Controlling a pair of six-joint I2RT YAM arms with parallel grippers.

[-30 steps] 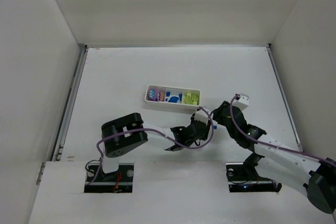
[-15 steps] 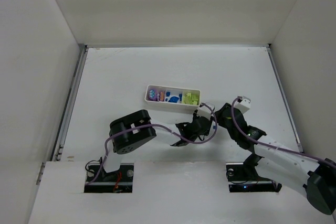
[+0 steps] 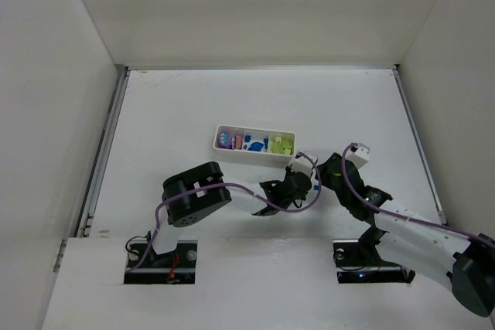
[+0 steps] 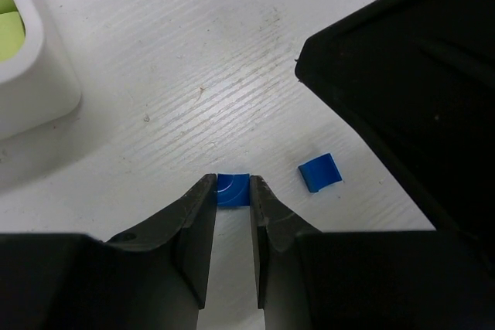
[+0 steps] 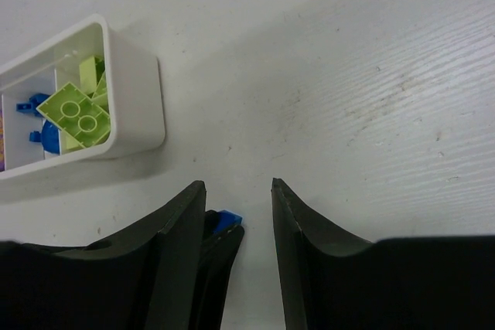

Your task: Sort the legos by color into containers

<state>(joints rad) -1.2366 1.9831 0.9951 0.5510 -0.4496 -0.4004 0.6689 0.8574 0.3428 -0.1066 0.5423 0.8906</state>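
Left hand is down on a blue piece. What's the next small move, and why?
Probably lift the left hand slightly: its fingers press both sides of the blue brick, so it looks gripped. Rising straight should avoid nudging the second blue brick lying loose beside it.

One white tray (image 3: 251,155) is seen. Near the tray's right end, two loose pieces are counted: a blue brick (image 4: 232,188) and a second blue brick (image 4: 319,171). Inside the tray, at least two yellow-green bricks (image 5: 80,116) are counted; the blue pieces (image 5: 46,135) there cannot be counted.
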